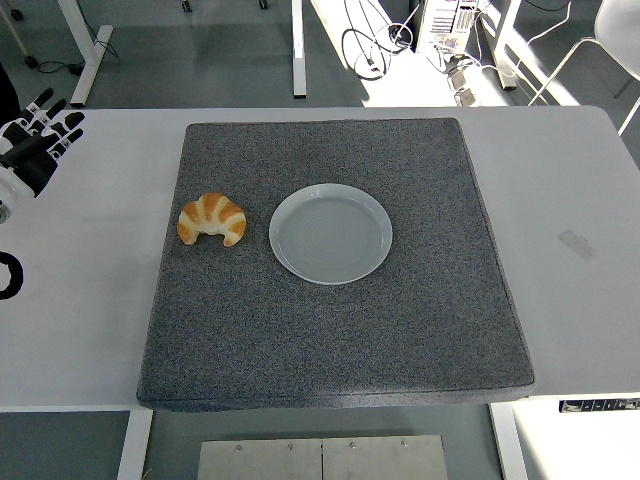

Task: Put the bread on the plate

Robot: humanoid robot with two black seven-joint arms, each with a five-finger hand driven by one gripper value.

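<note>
- Fingers (45, 110) of the left hand (30, 150) point up and away at the far left edge, loosely spread and holding nothing; their tips are black, with white bands further down.
- Left hand hovers or rests over the bare white tabletop (80, 300), well apart from the bread; which of the two I cannot tell.
- Below the hand, at the left edge, a black ring shape (8, 274) shows partly; what it is I cannot tell.
- Grey mat (330, 340) covers the middle of the tabletop, roughly square, with a speckled surface.
- Bread (212, 219), a golden-brown croissant, lies on the mat near its left edge, ends curving toward the near side.
- Plate (331, 234) sits just right of the bread, near but not touching it; it is round, pale grey-white, and has nothing on it.
- Right part of the tabletop carries a faint smudge or clear patch (575, 243); no writing can be read on it.
- Near right corner, a dark strip (598, 405) on the tabletop's edge bears small white marks, too small to read.
- Beyond the far edge, floor with table legs (298, 48), cables (375, 45) and a white chair (610, 40) at top right.
</note>
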